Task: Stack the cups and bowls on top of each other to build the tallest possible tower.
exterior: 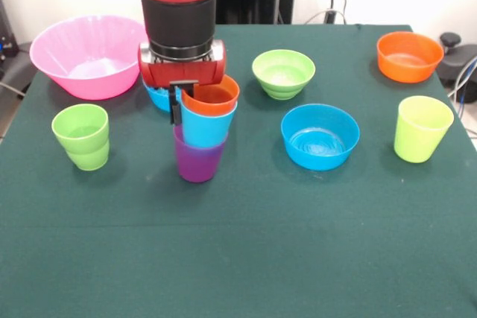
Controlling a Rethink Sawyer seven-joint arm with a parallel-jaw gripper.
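Note:
The tower stands left of the table's middle: a purple cup (199, 160) at the base, a light blue cup (207, 126) nested in it and an orange cup (212, 96) on top, tilted. My gripper (176, 106) hangs at the left rim of the orange and light blue cups, touching the stack. A stepped green cup (81, 136) stands at the left and a yellow-green cup (422, 129) at the right. One blue bowl (320, 136) sits right of the tower. A second blue bowl (156, 97) is mostly hidden behind my gripper.
A large pink bowl (89, 56) sits at the far left, a ridged green bowl (283, 73) at the far middle and an orange bowl (408, 56) at the far right. A green cloth (246, 258) covers the table.

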